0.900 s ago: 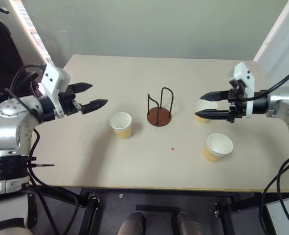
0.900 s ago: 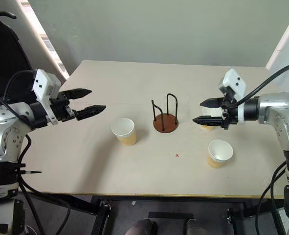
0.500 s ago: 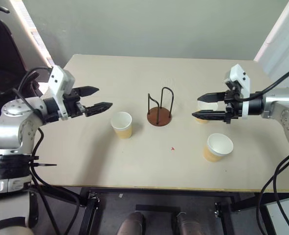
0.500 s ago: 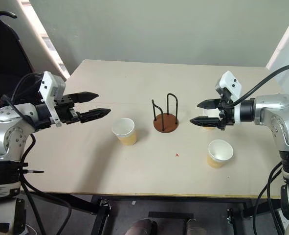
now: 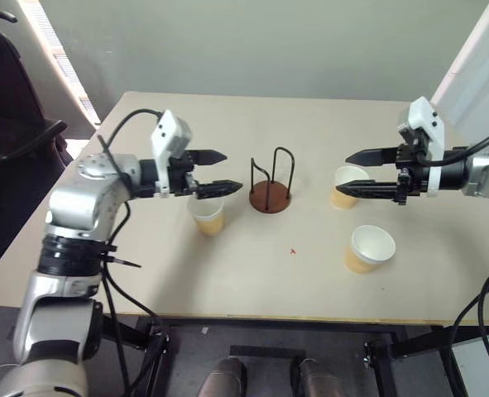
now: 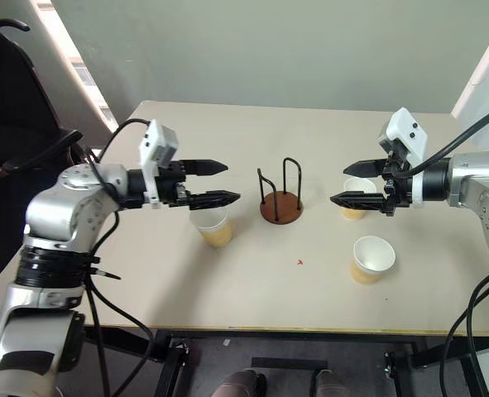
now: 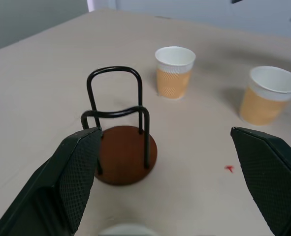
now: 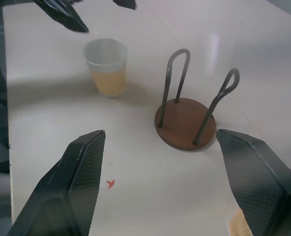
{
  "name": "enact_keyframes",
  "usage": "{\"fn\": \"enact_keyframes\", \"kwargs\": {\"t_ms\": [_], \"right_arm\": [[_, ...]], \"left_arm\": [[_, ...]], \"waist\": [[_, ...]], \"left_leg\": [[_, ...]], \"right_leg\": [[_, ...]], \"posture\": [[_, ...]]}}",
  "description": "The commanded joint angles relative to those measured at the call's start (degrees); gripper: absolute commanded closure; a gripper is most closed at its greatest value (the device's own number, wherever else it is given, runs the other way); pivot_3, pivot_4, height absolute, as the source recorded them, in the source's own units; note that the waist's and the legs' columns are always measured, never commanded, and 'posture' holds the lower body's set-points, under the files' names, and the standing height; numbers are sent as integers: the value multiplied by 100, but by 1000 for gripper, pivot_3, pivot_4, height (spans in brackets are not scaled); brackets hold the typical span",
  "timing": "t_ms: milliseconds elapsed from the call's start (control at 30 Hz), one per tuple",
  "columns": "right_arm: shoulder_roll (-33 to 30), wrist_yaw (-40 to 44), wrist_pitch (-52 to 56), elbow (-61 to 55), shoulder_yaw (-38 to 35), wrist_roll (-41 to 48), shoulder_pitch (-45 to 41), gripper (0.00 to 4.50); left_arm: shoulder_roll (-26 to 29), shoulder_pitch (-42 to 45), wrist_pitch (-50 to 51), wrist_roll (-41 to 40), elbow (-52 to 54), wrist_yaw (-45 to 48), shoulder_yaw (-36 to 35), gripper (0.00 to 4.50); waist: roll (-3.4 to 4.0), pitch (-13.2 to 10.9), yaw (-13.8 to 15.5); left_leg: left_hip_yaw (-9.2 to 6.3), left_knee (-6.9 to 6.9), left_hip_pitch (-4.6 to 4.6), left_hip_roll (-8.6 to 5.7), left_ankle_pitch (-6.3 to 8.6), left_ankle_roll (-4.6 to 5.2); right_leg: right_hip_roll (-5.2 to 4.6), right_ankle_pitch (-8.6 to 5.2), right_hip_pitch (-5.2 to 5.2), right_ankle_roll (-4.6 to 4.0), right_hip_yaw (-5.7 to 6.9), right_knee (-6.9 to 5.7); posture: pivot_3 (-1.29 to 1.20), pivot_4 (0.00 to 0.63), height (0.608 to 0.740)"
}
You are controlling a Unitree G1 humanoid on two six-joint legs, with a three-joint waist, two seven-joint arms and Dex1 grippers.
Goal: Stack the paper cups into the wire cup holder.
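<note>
While the wire cup holder [image 5: 270,197] stands empty, all three paper cups [image 5: 207,212] wait on the table [image 5: 186,273] beside it. Left gripper [image 5: 218,172] and right gripper [image 5: 352,172] hover spread wide, grasping nothing, so every cup is left to stack.

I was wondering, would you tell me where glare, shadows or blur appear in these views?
Right wrist view: a bright glare streak on the beige table. Left wrist view: the open left gripper's near black fingers look soft; the tan paper cups cast faint shadows.
</note>
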State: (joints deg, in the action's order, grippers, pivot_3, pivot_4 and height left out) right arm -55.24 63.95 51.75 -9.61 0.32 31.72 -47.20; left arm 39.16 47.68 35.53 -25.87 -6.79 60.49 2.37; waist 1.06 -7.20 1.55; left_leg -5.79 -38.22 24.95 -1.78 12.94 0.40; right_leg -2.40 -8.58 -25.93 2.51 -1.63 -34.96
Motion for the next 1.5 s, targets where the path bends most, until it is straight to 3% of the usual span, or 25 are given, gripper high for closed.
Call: {"fn": "enact_keyframes", "kwargs": {"t_ms": [33,733,1433,1500], "right_arm": [[-171,-66,96,-268,-320,141,-72,774],[-449,-244,175,-452,-480,238,174,774],[-389,-443,118,-561,-569,277,383,774],[-385,-473,127,-595,-604,291,429,737]], "left_arm": [[-235,67,43,238,153,-389,146,0],[-1422,645,-177,1286,-1174,-873,827,0],[-2212,1242,-802,1715,-2415,-1314,754,0],[-2290,1323,-913,1742,-2567,-1353,735,374]], "waist": [[0,0,0],[-2,-1,19],[-3,-2,33],[-3,-2,36]], "left_leg": [[0,0,0,0,-2,-3],[3,-6,1,-5,-20,-1],[11,-15,3,-8,-25,8],[11,-16,3,-8,-25,10]], "right_leg": [[0,0,0,0,0,1],[-6,14,8,23,-1,4],[-8,21,12,37,-4,7],[-8,21,13,38,-4,7]], "posture": [[0,150,740],[0,150,740],[0,150,740],[0,150,740]]}}
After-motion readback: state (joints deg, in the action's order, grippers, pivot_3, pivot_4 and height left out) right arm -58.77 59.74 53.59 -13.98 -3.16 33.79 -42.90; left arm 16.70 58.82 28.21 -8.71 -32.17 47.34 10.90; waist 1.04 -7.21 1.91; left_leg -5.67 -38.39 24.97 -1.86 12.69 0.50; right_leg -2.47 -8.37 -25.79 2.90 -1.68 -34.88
